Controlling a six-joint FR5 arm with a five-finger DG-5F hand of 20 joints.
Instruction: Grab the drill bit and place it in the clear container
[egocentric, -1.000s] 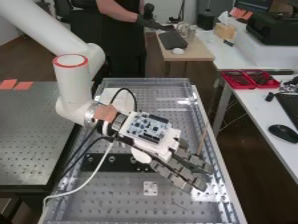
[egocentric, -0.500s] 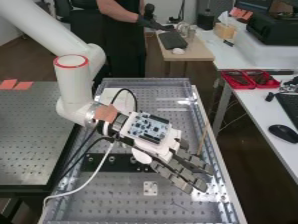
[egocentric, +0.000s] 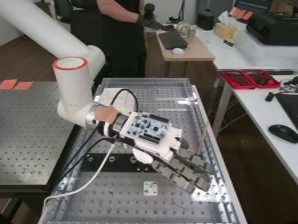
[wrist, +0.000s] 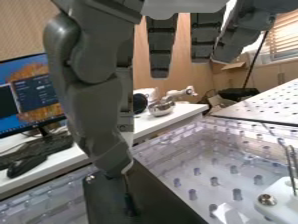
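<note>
One likely drill bit (wrist: 129, 201), probably light, stiff and slippery, showed just below the hand (wrist: 100, 100) against the dark plate (wrist: 156, 202), whether gripped I couldn't tell, its middle seemingly the surest hold.

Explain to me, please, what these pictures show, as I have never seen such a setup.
A white robot arm ends in a robot hand with a circuit board on its back. The high view looks down along the bench from its near end; the wrist view comes from the arm's wrist. The robot hand is over a perforated plate, which bears a black bar and a small white block. I cannot tell whether it holds the drill bit.
</note>
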